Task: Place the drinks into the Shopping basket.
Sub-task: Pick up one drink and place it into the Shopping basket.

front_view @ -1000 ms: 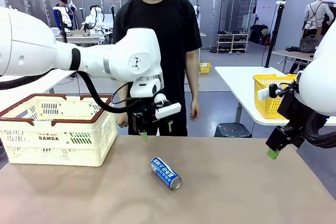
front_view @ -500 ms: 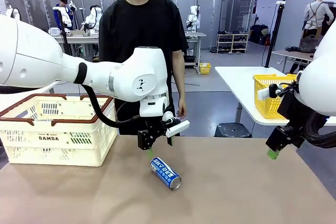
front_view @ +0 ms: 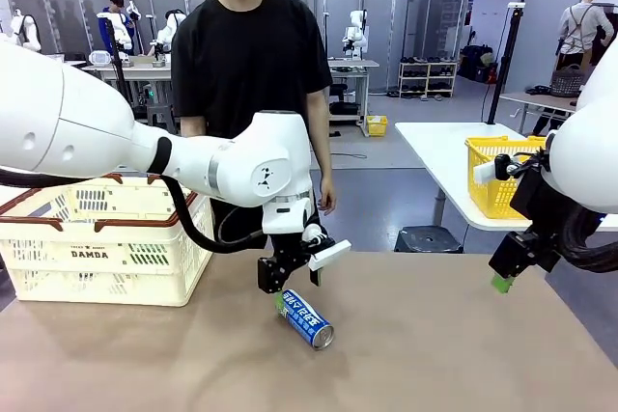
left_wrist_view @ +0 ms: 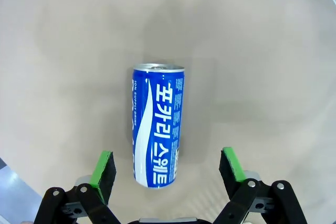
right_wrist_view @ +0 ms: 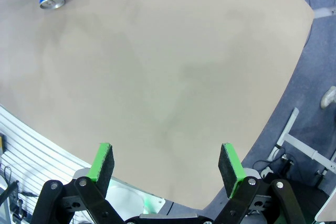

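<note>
- Blue drink can [front_view: 305,318] lies on its side on the table [front_view: 454,344], right of the Shopping basket [front_view: 106,238].
- Left gripper [left_wrist_view: 167,168]: jaws spread, just above the can's end.
- Right gripper [right_wrist_view: 166,163]: jaws spread, empty, at table's right edge.

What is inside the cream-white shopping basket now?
Through the lattice of the shopping basket, nothing clear shows inside. Its floor is hidden by the walls and the left arm, so a can there cannot be ruled out.
</note>
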{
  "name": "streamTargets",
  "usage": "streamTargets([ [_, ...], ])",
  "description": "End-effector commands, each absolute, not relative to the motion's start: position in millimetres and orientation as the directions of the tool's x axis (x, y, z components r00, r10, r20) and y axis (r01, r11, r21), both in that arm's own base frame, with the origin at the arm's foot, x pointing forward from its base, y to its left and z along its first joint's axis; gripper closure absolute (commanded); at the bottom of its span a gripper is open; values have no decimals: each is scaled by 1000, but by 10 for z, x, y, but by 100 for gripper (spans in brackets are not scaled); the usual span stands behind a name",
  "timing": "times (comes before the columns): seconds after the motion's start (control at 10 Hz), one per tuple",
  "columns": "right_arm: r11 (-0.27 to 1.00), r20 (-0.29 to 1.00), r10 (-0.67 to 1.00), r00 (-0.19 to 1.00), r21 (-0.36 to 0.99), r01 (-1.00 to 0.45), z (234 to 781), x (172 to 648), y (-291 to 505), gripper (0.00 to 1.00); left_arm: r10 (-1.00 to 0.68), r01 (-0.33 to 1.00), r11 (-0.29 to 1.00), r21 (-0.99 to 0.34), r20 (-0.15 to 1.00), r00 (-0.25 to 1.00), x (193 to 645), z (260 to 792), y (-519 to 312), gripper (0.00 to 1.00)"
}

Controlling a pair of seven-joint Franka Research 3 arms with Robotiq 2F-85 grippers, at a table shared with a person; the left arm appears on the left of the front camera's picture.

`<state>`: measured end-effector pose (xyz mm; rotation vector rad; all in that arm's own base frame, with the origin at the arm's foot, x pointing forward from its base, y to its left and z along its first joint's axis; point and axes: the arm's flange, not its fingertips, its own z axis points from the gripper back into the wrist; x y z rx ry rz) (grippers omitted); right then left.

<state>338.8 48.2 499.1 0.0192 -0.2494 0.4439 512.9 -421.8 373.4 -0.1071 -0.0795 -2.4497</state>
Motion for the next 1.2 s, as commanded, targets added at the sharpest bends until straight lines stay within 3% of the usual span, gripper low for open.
streamTargets([
  [0.0, 902, 244, 424, 872, -27, -431, 4972, 3374, 467, 0, -632, 639, -768, 49, 103, -768, 5138, 3632, -4259, 0],
  [0.9, 902, 244, 424, 872, -27, -431, 4972, 3374, 467, 0, -638, 644, -765, 13, 116, -761, 5332, 3091, -4270, 0],
  [1.1, 902, 244, 424, 872, -27, -431, 4972, 3374, 467, 0, -628, 632, -775, 14, 98, -772, 5335, 3089, -4299, 19],
])
